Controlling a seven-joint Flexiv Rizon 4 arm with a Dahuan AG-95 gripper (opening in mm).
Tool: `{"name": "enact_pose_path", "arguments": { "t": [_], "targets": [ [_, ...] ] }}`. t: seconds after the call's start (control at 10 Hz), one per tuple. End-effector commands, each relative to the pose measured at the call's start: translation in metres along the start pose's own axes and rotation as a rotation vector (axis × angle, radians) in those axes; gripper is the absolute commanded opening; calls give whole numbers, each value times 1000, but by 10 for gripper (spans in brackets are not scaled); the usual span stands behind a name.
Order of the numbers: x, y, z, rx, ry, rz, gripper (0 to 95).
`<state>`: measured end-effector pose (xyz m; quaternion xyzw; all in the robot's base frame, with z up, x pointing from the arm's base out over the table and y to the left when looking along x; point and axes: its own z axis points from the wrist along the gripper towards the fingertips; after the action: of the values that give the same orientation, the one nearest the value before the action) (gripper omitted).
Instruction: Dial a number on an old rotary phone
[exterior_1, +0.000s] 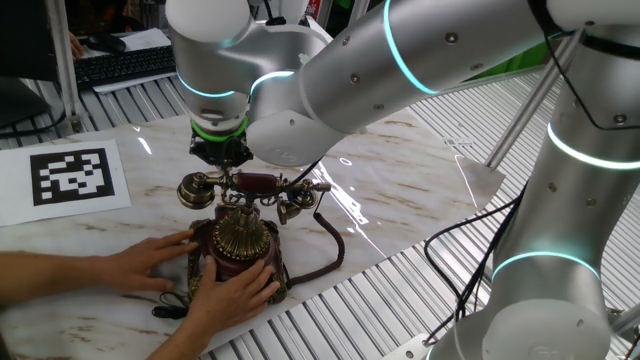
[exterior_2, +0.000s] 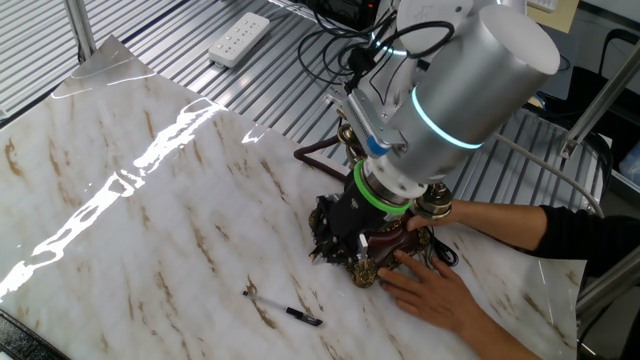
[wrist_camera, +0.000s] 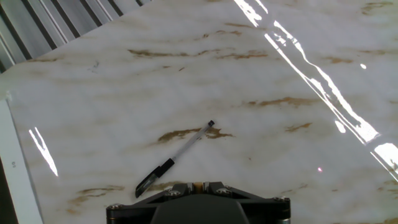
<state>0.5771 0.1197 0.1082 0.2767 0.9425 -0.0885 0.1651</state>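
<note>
The white-and-silver robot arm (exterior_1: 400, 70) leans steeply over the marble-patterned table (exterior_1: 400, 180), where two bare human hands (exterior_1: 150, 262) brace the ornate red-brown, brass-trimmed rotary phone (exterior_1: 243, 240); its black gripper (exterior_2: 335, 235), fingers closed on nothing visible, should sweep the dial slowly, pressing lightly

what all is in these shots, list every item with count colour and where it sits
old rotary phone: one, dark red-brown wood with brass trim, on the marble table beneath the arm
pen: one, clear with black cap, lying alone on the marble
marker card: one, black and white, flat at the table's far corner
keyboard: one, black, behind the table
power strip: one, white, on the slatted surface
table: one, white brown-veined marble
person's hands: two, steadying the phone's base
gripper: one, black, shut, down at the phone
</note>
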Motion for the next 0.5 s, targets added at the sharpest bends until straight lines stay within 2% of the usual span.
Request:
{"name": "enact_pose_path", "arguments": {
  "t": [0.1, 0.5],
  "targets": [
    [1, 3, 0, 5, -5, 4, 0],
    [0, 5, 3, 11, -19, 8, 0]
  ]
}}
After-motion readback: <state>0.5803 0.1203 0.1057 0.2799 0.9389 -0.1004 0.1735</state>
